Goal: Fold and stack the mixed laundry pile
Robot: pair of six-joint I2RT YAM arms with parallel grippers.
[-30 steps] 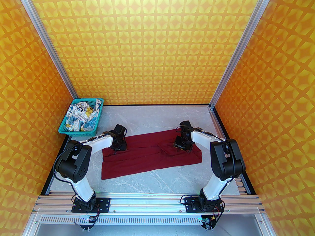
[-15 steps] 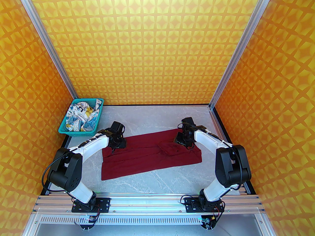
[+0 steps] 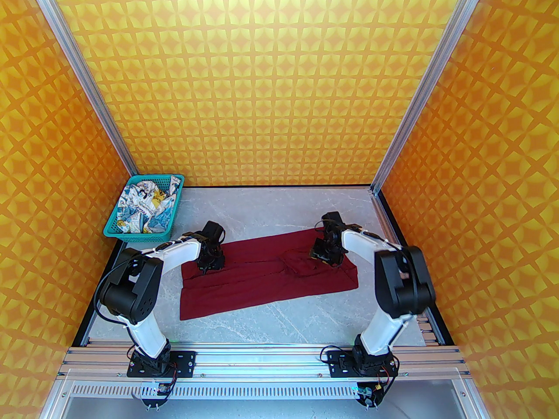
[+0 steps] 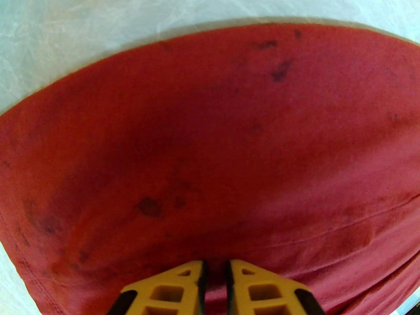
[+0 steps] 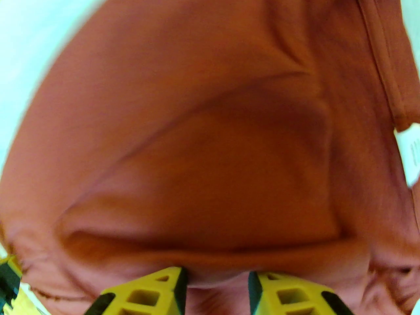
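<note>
The dark red T-shirt lies spread flat across the middle of the table. My left gripper presses down on its far left part. In the left wrist view its yellow fingers stand close together, red cloth pinched in the narrow gap of the gripper. My right gripper sits on the shirt's far right part. There a bunched fold of cloth rises between the fingers of the gripper. The white printed garment lies crumpled in the basket.
The teal perforated basket stands at the table's far left corner, against the left wall. Grey marble table shows in front of the shirt and behind it. A white label sticks out at the shirt's hem.
My left gripper stayed at the shirt's left part, its jaws closing on the cloth. The right gripper shifted only slightly. The shirt lies as before.
</note>
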